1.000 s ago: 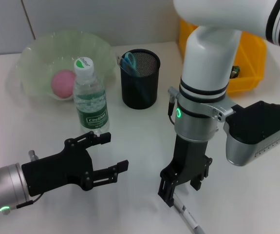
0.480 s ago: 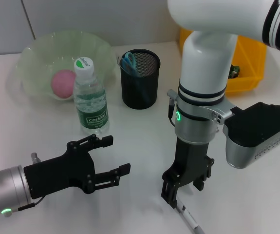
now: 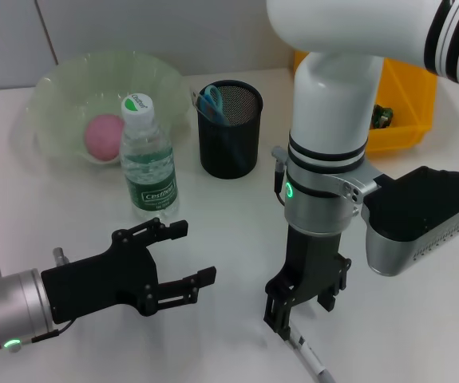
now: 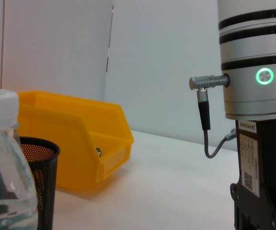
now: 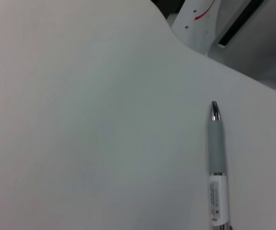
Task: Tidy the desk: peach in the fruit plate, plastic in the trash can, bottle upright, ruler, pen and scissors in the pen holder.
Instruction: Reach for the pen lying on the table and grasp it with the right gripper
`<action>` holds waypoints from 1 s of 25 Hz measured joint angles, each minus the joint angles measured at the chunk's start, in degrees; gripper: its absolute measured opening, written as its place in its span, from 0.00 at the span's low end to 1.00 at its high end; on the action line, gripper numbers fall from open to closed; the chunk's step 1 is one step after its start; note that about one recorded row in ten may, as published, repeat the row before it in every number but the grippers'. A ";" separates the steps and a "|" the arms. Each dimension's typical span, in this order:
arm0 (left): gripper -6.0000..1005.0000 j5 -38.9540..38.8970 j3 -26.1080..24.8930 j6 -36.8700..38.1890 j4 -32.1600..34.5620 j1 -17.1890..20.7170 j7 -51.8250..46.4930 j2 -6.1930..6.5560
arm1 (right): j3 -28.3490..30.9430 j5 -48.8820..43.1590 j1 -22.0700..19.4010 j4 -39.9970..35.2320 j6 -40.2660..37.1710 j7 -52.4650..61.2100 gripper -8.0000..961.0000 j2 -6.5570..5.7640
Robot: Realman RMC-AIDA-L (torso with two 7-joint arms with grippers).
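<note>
A grey-and-white pen (image 3: 310, 361) lies on the table at the front; the right wrist view shows it flat on the table (image 5: 217, 167). My right gripper (image 3: 299, 313) points straight down, open, just above the pen's far end. My left gripper (image 3: 191, 254) is open and empty, low over the table at the front left. The water bottle (image 3: 148, 159) stands upright. The pink peach (image 3: 103, 136) lies in the pale green fruit plate (image 3: 61, 88). Blue-handled scissors (image 3: 210, 100) stand in the black mesh pen holder (image 3: 229, 148). I see no ruler and no plastic.
A yellow bin (image 3: 409, 96) stands at the back right with something small in it; it also shows in the left wrist view (image 4: 75, 139), behind the pen holder (image 4: 39, 182) and the bottle (image 4: 3, 163). The right arm (image 4: 255, 120) stands close to my left gripper.
My right arm has barely moved over the pen. My left gripper has drifted slightly towards the front. The pen has not moved.
</note>
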 joint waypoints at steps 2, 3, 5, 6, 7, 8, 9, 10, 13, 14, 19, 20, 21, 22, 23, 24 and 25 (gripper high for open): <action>0.83 0.00 0.12 0.00 0.00 -0.05 0.00 0.00 | -0.03 0.41 -0.10 0.08 0.10 0.01 0.79 0.00; 0.83 0.00 0.12 0.00 0.00 -0.05 0.00 0.00 | -0.03 0.41 -0.10 0.08 0.10 0.01 0.79 0.00; 0.83 0.00 0.49 -0.03 0.00 -0.18 -0.09 0.00 | -0.11 0.73 -0.24 0.09 0.28 0.02 0.79 0.00; 0.83 0.00 0.55 -0.05 -0.01 -0.23 -0.13 0.00 | -0.29 0.78 -0.28 0.09 0.40 0.06 0.79 0.00; 0.83 0.00 0.55 -0.05 -0.01 -0.23 -0.13 0.00 | -0.74 1.05 -0.29 0.10 0.61 0.32 0.79 0.00; 0.83 0.00 0.55 -0.05 -0.01 -0.23 -0.13 0.00 | -0.74 1.05 -0.29 0.10 0.61 0.32 0.79 0.00; 0.83 0.00 0.58 -0.08 -0.01 -0.31 -0.18 0.00 | -1.01 1.22 -0.26 0.12 0.68 0.48 0.79 0.00; 0.83 0.00 0.59 -0.09 -0.01 -0.37 -0.17 0.00 | -1.30 1.45 -0.22 0.18 0.75 0.67 0.79 0.00; 0.83 0.00 0.61 -0.09 -0.01 -0.47 -0.15 0.00 | -1.74 1.73 -0.02 0.43 0.89 0.86 0.79 0.00; 0.83 0.00 0.61 -0.09 -0.01 -0.47 -0.15 0.00 | -1.90 1.76 0.01 0.49 1.04 0.89 0.79 0.00; 0.83 0.00 1.09 -0.24 -0.17 -1.09 -0.01 0.00 | -3.52 2.31 0.32 0.73 1.99 1.98 0.79 0.00; 0.83 0.00 1.14 -0.32 -0.18 -1.11 0.00 0.00 | -3.64 2.35 0.41 0.77 2.06 2.19 0.79 0.00; 0.83 0.00 1.16 -0.35 -0.18 -1.11 0.00 0.00 | -3.67 2.35 0.48 0.86 2.11 2.30 0.79 0.00; 0.83 0.00 1.22 -0.46 -0.18 -1.14 0.01 -0.01 | -3.68 2.39 0.64 1.22 2.15 2.31 0.79 0.00; 0.83 0.00 1.28 -0.65 -0.18 -1.22 0.01 -0.04 | -3.68 2.39 0.64 1.22 2.15 2.31 0.79 0.00; 0.83 0.00 1.30 -0.73 -0.17 -1.28 0.02 -0.06 | -3.68 2.43 0.71 1.43 2.18 2.31 0.79 0.00; 0.83 0.00 1.34 -0.79 -0.17 -1.37 0.02 -0.07 | -3.69 2.45 0.77 1.60 2.20 2.31 0.79 0.00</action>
